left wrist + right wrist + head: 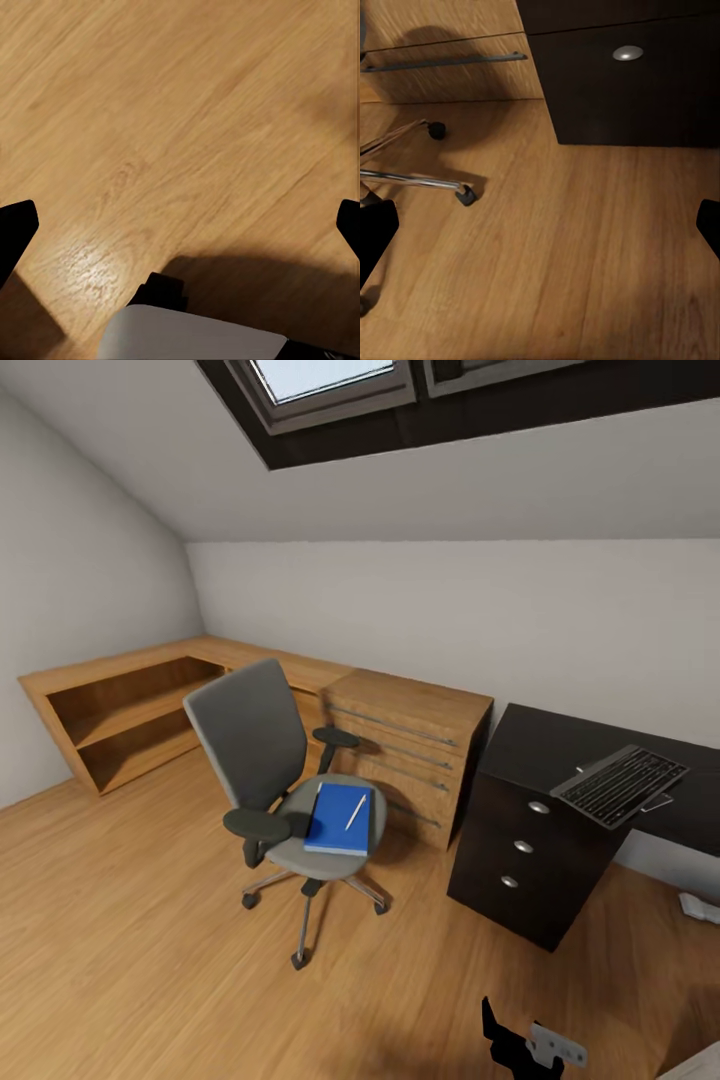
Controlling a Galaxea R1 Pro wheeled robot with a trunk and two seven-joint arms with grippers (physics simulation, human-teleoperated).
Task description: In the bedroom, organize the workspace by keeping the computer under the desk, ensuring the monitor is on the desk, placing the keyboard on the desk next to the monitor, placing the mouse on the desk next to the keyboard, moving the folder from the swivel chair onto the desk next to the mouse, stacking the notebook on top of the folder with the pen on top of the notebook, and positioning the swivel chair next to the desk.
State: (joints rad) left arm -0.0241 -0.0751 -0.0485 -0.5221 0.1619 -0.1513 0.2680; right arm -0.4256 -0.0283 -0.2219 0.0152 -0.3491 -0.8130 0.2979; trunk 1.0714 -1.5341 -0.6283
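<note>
1. Folder (338, 819) w/ pen (355, 811) on top is seen flat on swivel chair (262, 760) seat, beside the dresser (412, 745), apart from table (560, 760).
2. Keyboard (620, 784) overhangs table edge, tilted; prob. unstable.
3. Both hands, left (180, 225) and right (540, 225), are held low over floor, fingers spread wide, nothing gripped.

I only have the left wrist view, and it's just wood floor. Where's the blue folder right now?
Observer: The folder lies flat on the seat of the swivel chair, out on the open floor.
Operator: Anything on top of it?
Observer: The pen lies slanted across it. I cannot make out a notebook there.
Operator: And the keyboard?
Observer: The keyboard is on the desk above the drawers, tilted, and one corner seems to stick out past the front edge.
</note>
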